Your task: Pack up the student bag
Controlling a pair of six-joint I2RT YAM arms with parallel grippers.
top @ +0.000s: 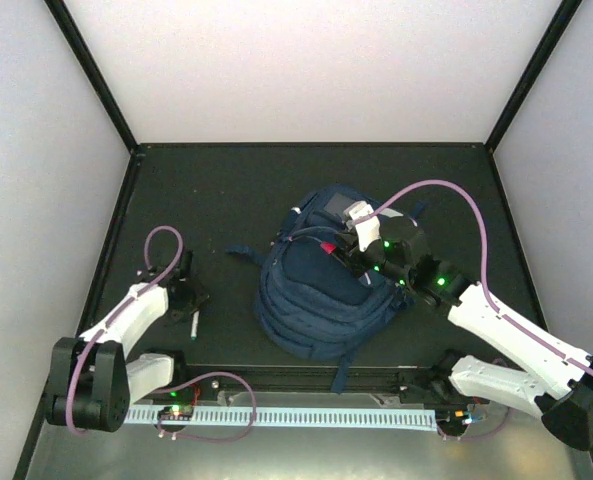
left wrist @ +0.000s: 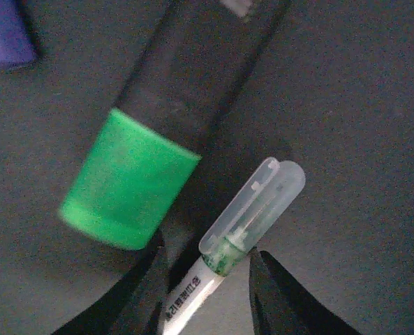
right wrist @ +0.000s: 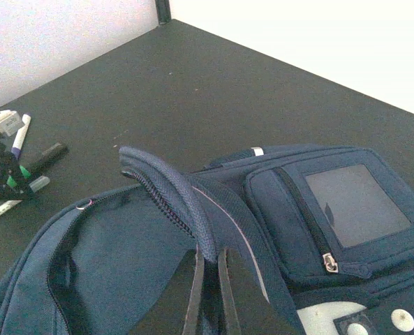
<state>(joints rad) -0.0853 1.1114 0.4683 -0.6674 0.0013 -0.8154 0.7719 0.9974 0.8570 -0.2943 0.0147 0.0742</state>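
The student bag (top: 316, 300) lies flat in the middle of the table (top: 226, 190), its top end towards the arm bases. Its main zip rim (right wrist: 168, 192) is lifted into an arch, so the mouth gapes towards the left side. The right gripper (right wrist: 209, 264) is pinched closed on that rim and holds it up. Well apart from the bag, on the left arm's side, a clear-capped white pen (left wrist: 252, 209) lies on the table just beside a green-capped black marker (left wrist: 130, 178). The left gripper (left wrist: 205, 279) hangs low over the pen with its jaws apart, one on each side of the barrel and not yet clamped; a gap shows on at least one side. The pen's long axis runs out from between the jaws, capped end farthest from the wrist, so they would close across it. The left arm is by far the nearer to the pen, and the bag's mouth lies to that arm's right, so the likely carry is a sideways sweep towards the held-up rim
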